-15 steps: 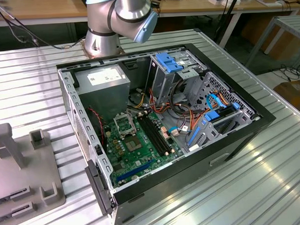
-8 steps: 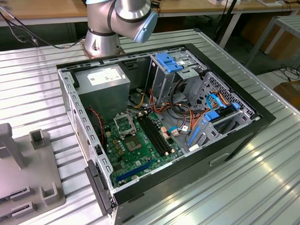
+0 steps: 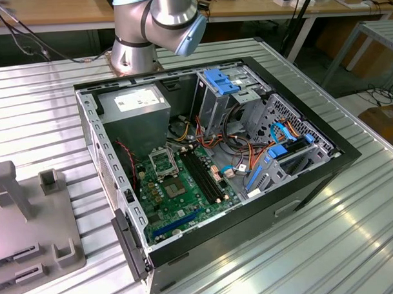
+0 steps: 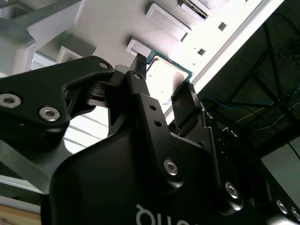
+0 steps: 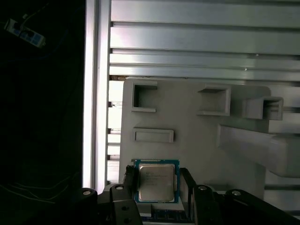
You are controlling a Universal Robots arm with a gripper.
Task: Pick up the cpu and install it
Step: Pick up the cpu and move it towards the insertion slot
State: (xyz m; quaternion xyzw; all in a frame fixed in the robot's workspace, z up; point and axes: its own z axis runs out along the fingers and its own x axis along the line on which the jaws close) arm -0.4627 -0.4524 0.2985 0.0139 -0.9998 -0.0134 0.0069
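Observation:
The cpu [image 5: 156, 183] is a flat square chip with a pale silver top and a green rim, held over the grey fixture plate [image 5: 187, 140]. My gripper [image 5: 157, 177] straddles it, with one black finger against each of two opposite edges. In the second wrist view the cpu [image 4: 168, 77] sits between the fingertips of my gripper [image 4: 161, 77]. The chip hangs in my grip above the plate. On the green motherboard [image 3: 179, 193] inside the open computer case [image 3: 301, 182], the square socket [image 3: 163, 162] has nothing in it.
The grey fixture plate [image 3: 31, 224] with raised posts and pockets lies at the exterior view's left on the ribbed metal table [image 3: 316, 246]. The arm's base [image 3: 135, 52] stands behind the case. Black memory slots [image 3: 204, 176], cables and drive cages crowd the case beside the socket.

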